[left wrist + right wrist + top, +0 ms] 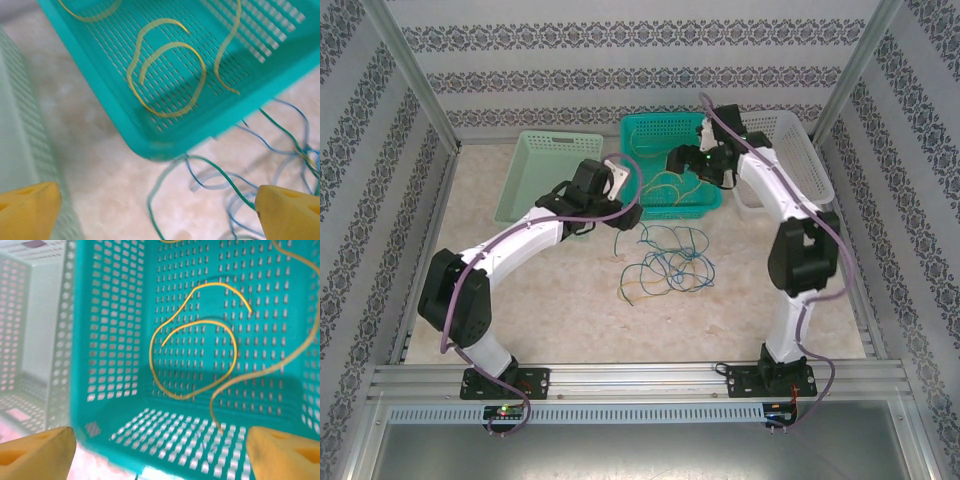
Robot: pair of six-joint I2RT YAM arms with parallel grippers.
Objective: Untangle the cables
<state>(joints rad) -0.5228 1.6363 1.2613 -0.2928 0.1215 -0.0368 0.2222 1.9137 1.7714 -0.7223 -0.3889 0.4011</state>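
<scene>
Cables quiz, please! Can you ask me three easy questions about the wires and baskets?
1. True or false: the yellow cables lie inside the teal basket.
2. Where is the blue and green tangle? A) in the white basket B) on the table C) in the light green basket
3. Fill in: the left end effector is ____ (open or shut).
Key: 1 true; 2 B; 3 open.

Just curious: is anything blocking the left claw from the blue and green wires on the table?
Nothing visible does. The open left claw hangs over the wires, which lie uncovered on the table beside the teal basket.
</scene>
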